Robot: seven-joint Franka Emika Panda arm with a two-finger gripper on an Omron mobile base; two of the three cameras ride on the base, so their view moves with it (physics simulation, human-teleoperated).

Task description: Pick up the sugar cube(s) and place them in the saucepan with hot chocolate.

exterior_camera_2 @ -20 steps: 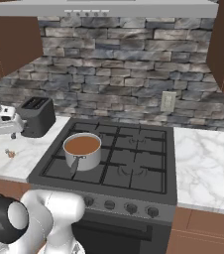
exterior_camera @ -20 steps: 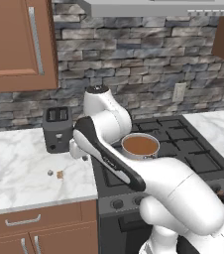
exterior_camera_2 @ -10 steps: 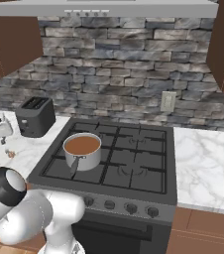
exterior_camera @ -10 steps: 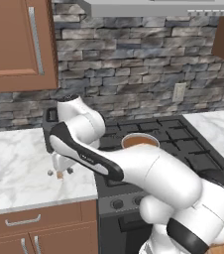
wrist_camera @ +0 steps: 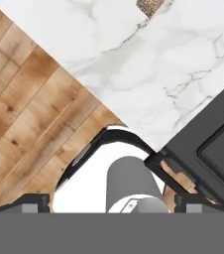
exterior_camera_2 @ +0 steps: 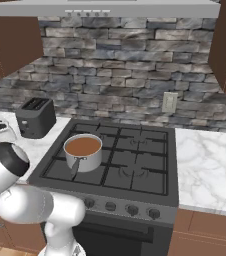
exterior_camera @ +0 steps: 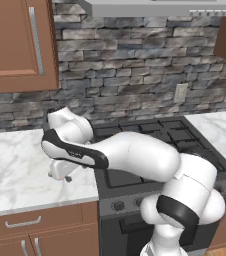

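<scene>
Cube pickup not yet made: in the left base view the arm bends low over the table. In the right, the saucepan sits on the front-left burner, handle pointing toward the stove's front. Hand view: a brown cube on marble; claw spread, empty.

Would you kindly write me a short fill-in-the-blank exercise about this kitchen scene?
1. The saucepan stands on the ____.
2. The liquid in it is ____ in colour.
3. The toaster sits on the counter to the ____ of the stove, seen from the right base view.
4. The gripper hangs over the ____ counter.

Missing words: stove; brown; left; marble
</scene>
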